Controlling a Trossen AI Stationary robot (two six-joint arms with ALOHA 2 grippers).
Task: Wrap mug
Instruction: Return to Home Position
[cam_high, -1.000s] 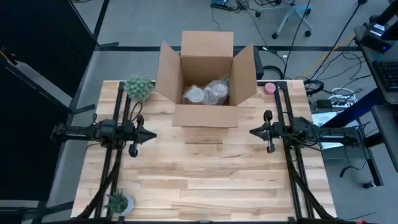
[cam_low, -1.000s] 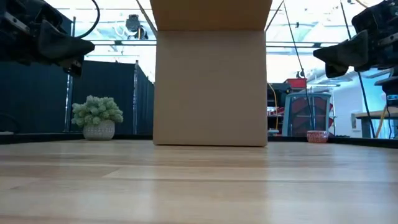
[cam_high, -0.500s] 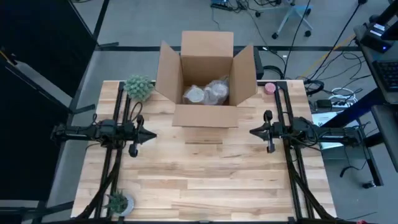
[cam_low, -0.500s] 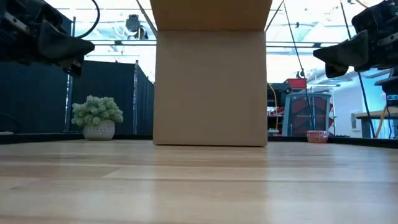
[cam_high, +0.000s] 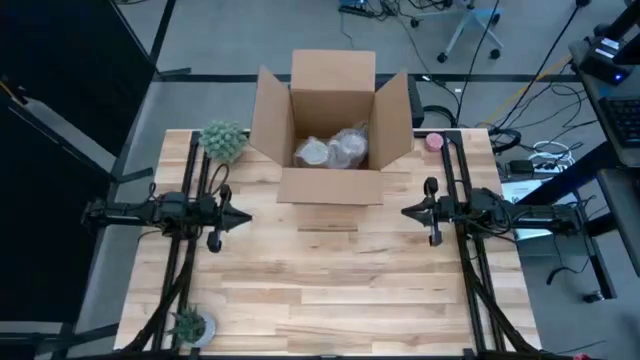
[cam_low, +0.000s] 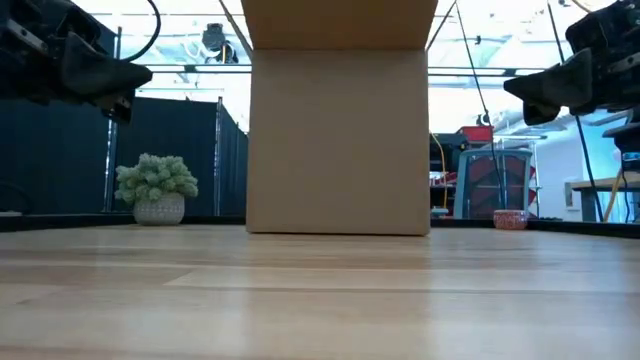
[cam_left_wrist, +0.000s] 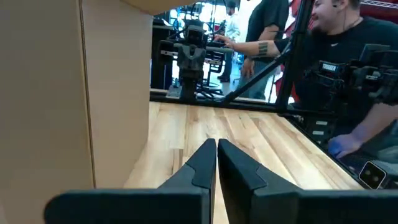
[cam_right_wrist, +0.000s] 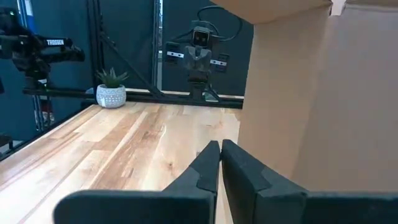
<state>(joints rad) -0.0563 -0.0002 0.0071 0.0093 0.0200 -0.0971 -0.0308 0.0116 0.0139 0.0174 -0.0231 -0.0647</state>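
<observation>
Square cardboard box (cam_high: 330, 187), flaps splayed; crinkly bubble-wrapped bundle (cam_high: 335, 150) inside. Left gripper (cam_high: 246, 218), right gripper (cam_high: 405, 211): tapered dark fingers pressed together, empty.

bubble wrap (cam_high: 336, 150) hides the mug; the box (cam_low: 338, 140) runs past the low view's top edge.

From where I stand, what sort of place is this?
Likely a robotics lab or workshop: the left arm and right arm flank a wooden table, cables cross the floor, and a person is among equipment beyond.
</observation>
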